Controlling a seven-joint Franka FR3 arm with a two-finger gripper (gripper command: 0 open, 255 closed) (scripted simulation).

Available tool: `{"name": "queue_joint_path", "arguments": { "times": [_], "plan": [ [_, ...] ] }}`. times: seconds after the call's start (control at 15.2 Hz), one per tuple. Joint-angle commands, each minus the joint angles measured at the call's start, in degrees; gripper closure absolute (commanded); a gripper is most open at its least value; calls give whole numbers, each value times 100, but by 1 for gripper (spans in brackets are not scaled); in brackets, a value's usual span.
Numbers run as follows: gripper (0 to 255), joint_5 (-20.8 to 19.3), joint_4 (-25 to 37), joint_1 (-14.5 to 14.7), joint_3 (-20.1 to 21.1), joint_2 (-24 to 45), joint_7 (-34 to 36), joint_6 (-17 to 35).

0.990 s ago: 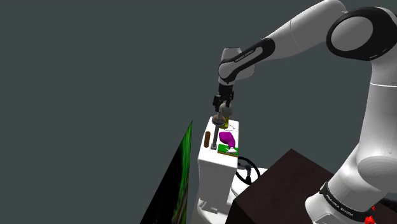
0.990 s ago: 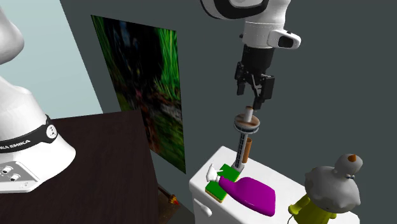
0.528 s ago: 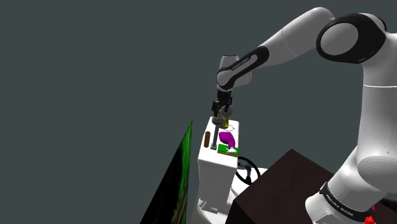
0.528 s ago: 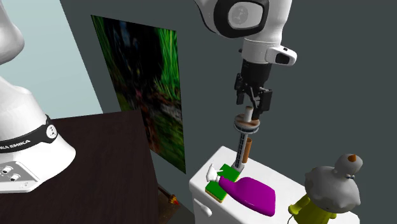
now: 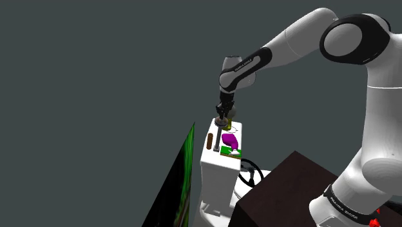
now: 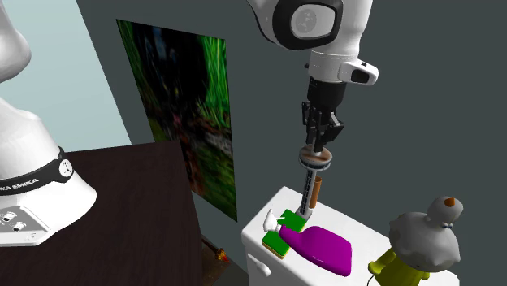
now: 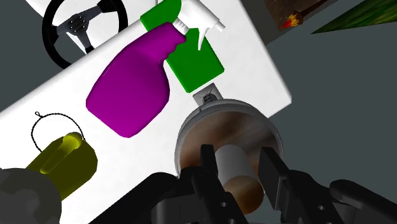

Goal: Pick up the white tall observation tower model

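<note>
On top of the white tank [image 6: 366, 232], just beside the purple spray bottle [image 6: 325, 248], the tower model [image 6: 309, 185] stands upright; the gripper [image 6: 319, 145] clasps its white tip.

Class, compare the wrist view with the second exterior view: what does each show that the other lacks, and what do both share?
Wrist view, not the second exterior: the black steering wheel past the edge of the white surface. Second exterior view, not the wrist: the tower model's thin shaft and the robot's dark stand. Shared: the pincer at the tower's top, the purple spray bottle and the green block.
</note>
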Motion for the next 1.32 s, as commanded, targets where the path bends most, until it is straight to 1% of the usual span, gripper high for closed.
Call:
{"name": "queue_joint_path", "arguments": {
  "times": [0.0, 0.13, 1.12, 1.25],
  "plan": [
    [255, 1, -2, 1, 1, 1, 0, 0],
    [255, 2, -8, -2, 1, 1, -4, 6],
    [255, -78, 278, 24, -36, -663, 49, -943],
    [255, -79, 282, 24, -36, -669, 49, -953]
  ]
}}
